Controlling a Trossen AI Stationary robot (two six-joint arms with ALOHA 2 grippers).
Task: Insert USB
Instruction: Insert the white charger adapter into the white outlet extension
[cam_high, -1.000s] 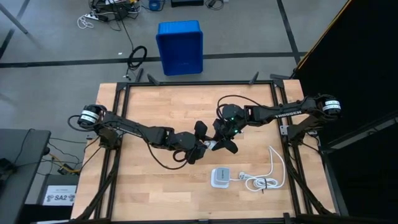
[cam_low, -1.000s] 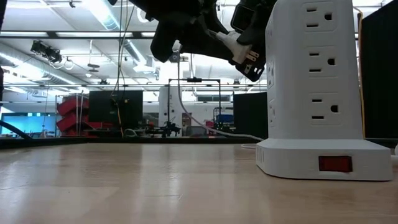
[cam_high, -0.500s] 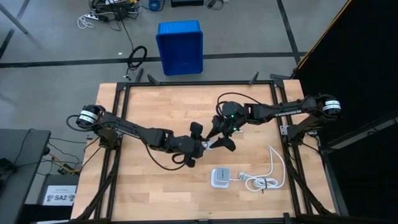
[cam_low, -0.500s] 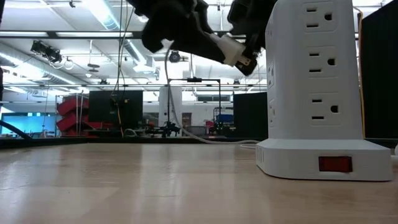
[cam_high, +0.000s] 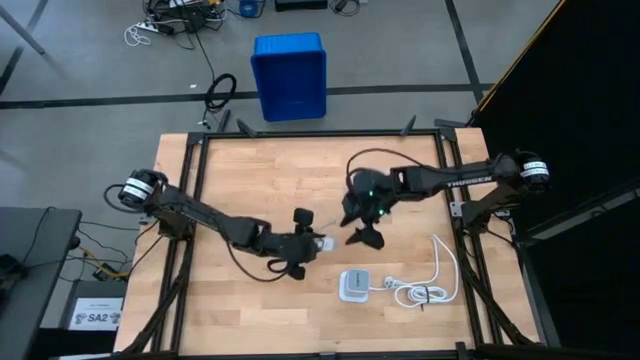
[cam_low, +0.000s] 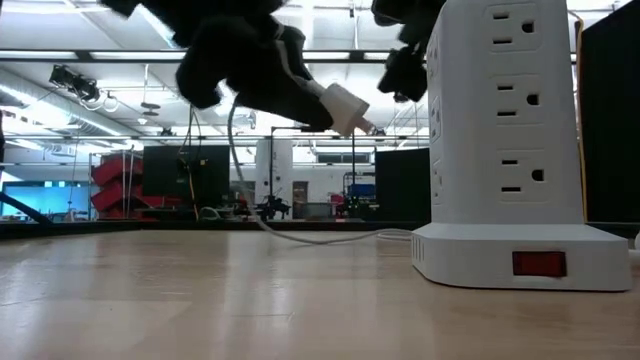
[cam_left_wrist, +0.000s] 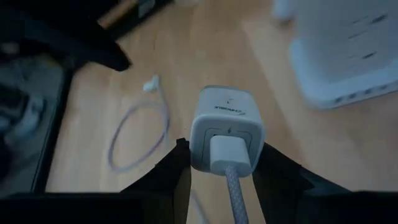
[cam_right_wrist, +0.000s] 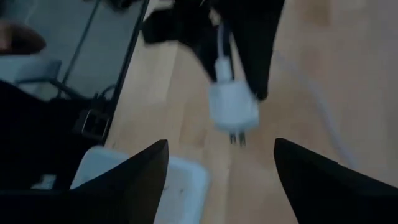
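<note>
My left gripper is shut on a small white cube charger and holds it above the table's middle. The USB, a thin white cable, is plugged into the cube's back face. Its slack loop lies on the wood, and the free plug rests there too. My right gripper hovers open just right of the cube, its fingers wide apart. The right wrist view shows the cube's prongs pointing toward it. The white outlet tower stands on its base near the table's near edge. My left gripper pinches the white cube by two opposite side faces, one dark finger on each side. It comes at the cube on a downward slant from the table's left. The cube is lifted clear, prongs pointing away from the fingers. The cable hangs slack from it down to the table.
The outlet tower fills the low view's right side, and its thicker bundled white cord lies to its right on the table. Black frame rails border the table. Beyond the far edge a blue bin stands on the floor.
My left gripper has drawn back with the cube toward the table's left and near edges, and somewhat lower, away from my right gripper. The cable has trailed along with it. My right gripper, close against the cube a second ago, now stands apart from it.
</note>
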